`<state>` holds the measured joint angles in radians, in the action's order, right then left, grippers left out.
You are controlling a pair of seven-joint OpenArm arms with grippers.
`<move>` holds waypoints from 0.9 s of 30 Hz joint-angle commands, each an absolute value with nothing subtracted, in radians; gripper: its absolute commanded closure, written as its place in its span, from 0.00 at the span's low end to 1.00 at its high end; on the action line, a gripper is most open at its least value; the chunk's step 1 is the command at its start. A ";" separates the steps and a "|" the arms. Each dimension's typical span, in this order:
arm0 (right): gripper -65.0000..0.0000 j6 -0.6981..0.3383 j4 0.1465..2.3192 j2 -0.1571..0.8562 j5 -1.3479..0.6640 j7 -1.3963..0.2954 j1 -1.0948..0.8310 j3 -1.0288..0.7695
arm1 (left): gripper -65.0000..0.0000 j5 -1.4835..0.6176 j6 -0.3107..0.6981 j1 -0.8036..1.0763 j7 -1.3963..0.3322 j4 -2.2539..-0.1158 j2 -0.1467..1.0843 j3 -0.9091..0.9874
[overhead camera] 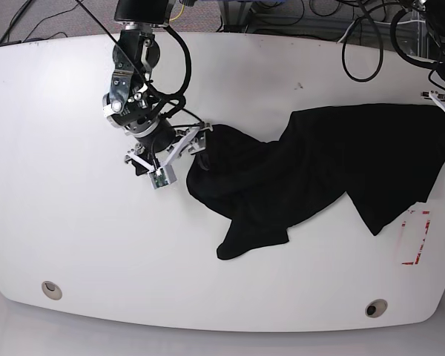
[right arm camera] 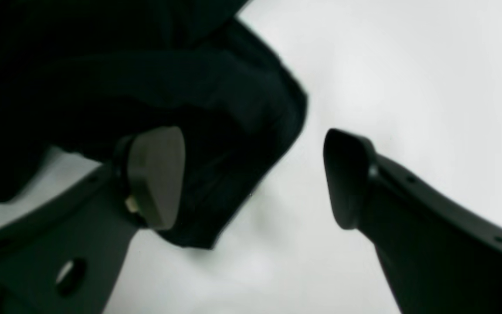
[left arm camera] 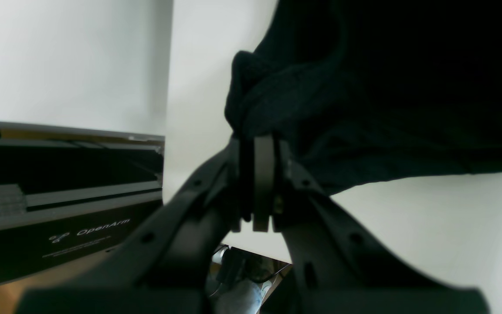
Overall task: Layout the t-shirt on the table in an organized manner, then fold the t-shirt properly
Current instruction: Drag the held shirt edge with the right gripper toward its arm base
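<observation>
Across the glossy white table (overhead camera: 74,245): black t-shirt (overhead camera: 334,159) spread in a crumpled band from the middle out to the far edge on the base view's right, 2 folds of fabric hanging down toward the front edge. Near that edge, 2 round grommet holes (overhead camera: 51,288), and red tape corner marks (overhead camera: 417,236) just beside the shirt's lower corner.

At the shirt's other end, right gripper (right arm camera: 253,174) with jaws spread wide, 1 pad (right arm camera: 157,174) lying over a bunched fold, the other clear of the cloth above bare table; nothing pinched.

At the table's edge, left gripper (left arm camera: 257,141) clamped tight on a gathered wad of the black fabric. Beyond it, a dark case (left arm camera: 59,218) lettered OpenArm.
</observation>
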<state>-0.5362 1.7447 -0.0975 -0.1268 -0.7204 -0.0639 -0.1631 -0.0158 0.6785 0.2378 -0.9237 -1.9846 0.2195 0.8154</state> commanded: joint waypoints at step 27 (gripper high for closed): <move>0.27 -0.524 1.670 -0.058 -0.501 -0.794 -0.177 -0.249 | 0.57 -0.018 0.673 0.232 -0.905 -1.998 0.237 0.817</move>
<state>-0.5201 1.6539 -0.0582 -0.4793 -0.8143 -0.1848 -0.2497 -0.0158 0.6750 0.2375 -0.9237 -1.9839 0.2203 0.8154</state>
